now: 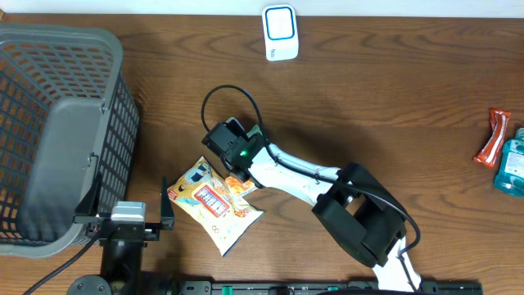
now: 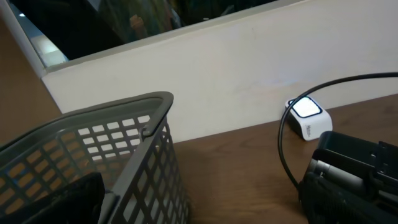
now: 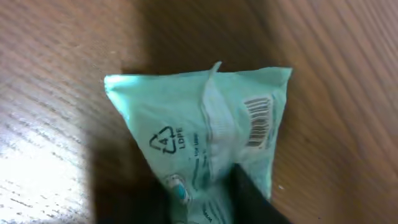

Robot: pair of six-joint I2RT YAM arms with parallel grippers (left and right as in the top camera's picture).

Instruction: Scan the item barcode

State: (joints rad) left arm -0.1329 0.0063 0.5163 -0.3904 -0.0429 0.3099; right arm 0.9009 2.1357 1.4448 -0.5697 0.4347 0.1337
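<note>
Across the brown wooden table [image 1: 393, 106], the right gripper [image 1: 239, 170] is pinching the pale green packet. The packet is sitting mid-table, well apart from the white scanner [image 1: 279, 33] at the far edge. In the right wrist view its barcode [image 3: 258, 121] is showing on the pale green back. The left gripper [image 1: 128, 210] is hovering beside the grey basket [image 1: 49, 41], fingers spread wide.
</note>
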